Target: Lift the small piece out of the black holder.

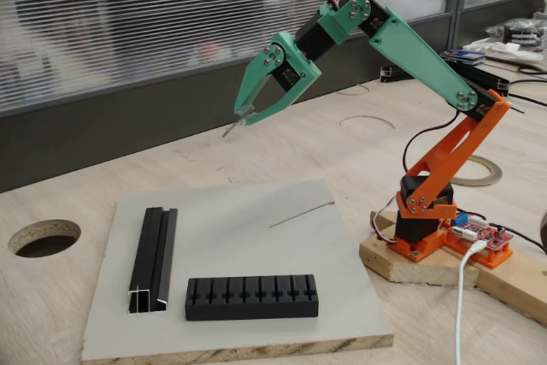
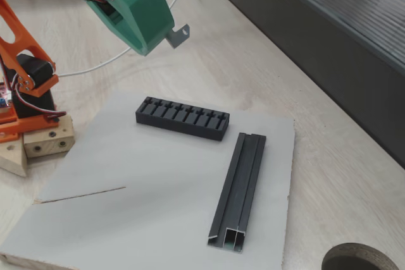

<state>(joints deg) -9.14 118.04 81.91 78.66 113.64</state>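
Note:
The black holder (image 1: 252, 297) (image 2: 182, 118), a low block with a row of slots along its top, lies on the grey board. My green gripper (image 1: 244, 115) (image 2: 163, 37) hangs high in the air, well above and behind the holder. It is shut on the small piece (image 1: 232, 128) (image 2: 180, 35), a tiny grey metal part that sticks out past the fingertips. The slots of the holder look empty in both fixed views.
A long black channel rail (image 1: 154, 258) (image 2: 240, 188) lies beside the holder on the grey board (image 1: 256, 237) (image 2: 158, 219). A thin slit runs into the board from the edge nearer the arm's orange base (image 1: 427, 220). A round hole (image 1: 44, 238) (image 2: 361, 258) is cut in the table.

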